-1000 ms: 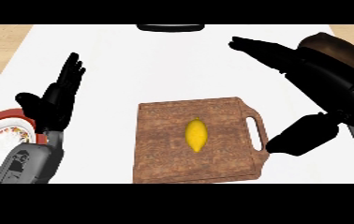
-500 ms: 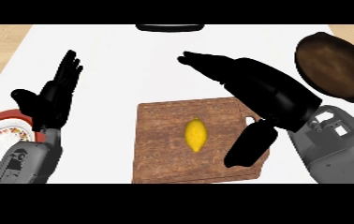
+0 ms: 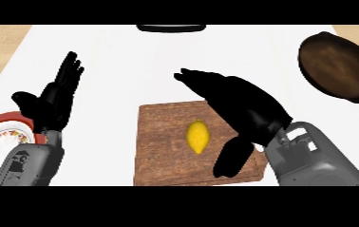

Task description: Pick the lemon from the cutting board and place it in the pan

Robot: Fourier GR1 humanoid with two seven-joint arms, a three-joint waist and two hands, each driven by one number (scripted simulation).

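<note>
A yellow lemon [image 3: 198, 136] is seen lying on a wooden cutting board [image 3: 161, 140]. The right hand [image 3: 242, 107] is spread open above the board's right side, hiding that edge, the lemon not grasped. The left hand [image 3: 52, 100] is held open at left. The dark pan [image 3: 331, 64] is cut off at upper right.

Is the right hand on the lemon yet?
Apart. In the head view, bare cutting board shows on both sides of the lemon, between it and the open right hand, whose fingers pass above it and whose thumb hangs to its right.
</note>
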